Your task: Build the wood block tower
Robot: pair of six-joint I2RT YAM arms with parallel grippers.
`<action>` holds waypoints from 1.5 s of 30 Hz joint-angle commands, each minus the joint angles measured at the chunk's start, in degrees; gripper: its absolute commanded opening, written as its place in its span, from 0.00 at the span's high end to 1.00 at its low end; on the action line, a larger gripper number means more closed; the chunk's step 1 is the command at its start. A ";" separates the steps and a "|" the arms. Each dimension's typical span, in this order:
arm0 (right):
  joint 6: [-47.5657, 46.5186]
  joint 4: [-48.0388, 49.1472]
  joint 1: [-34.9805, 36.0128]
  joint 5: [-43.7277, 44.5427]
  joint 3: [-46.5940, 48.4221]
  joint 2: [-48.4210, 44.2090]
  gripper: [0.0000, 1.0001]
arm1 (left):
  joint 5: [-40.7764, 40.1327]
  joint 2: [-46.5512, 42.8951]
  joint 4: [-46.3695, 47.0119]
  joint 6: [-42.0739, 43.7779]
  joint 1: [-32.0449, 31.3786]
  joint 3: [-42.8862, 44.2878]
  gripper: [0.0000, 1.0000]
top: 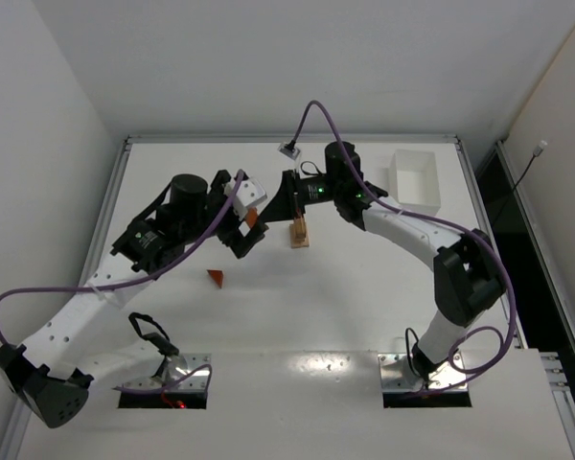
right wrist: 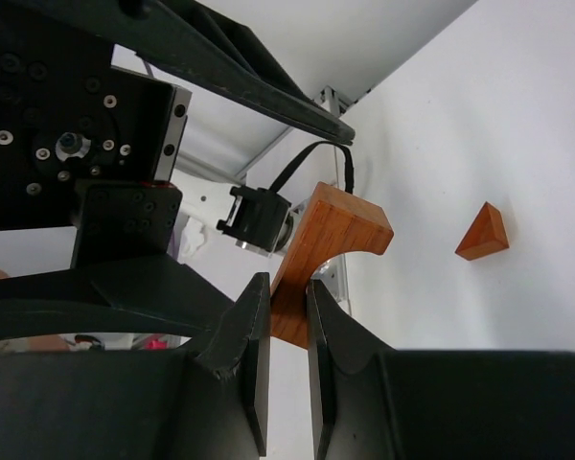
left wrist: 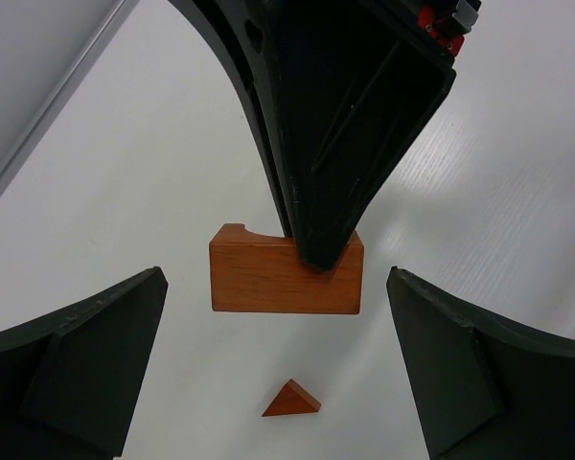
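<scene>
My right gripper is shut on a reddish-brown arch block, pinching one end of it. In the top view the arch hangs left of a short stack of pale tan blocks. My left gripper is open, and the held arch sits between its spread fingers without touching them. In the top view the left gripper is just left of the right gripper. A reddish-brown wedge lies on the table nearer the front, and it shows in both wrist views.
A white rectangular tray stands at the back right. The table's raised metal edge runs along the left and back. The two arms meet gripper to gripper over the table's middle.
</scene>
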 commanded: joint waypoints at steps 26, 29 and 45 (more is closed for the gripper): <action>0.69 4.38 1.19 -3.38 -0.43 -2.99 1.00 | 1.17 0.98 3.23 -1.14 -0.60 -1.05 0.23; 0.69 4.38 1.19 -3.38 -0.43 -2.46 1.00 | 1.18 0.98 3.23 -1.14 -1.13 -1.05 0.28; -4.75 -6.15 -1.87 4.77 -0.95 -4.74 0.36 | 0.65 1.51 1.39 -2.19 -1.13 0.00 1.00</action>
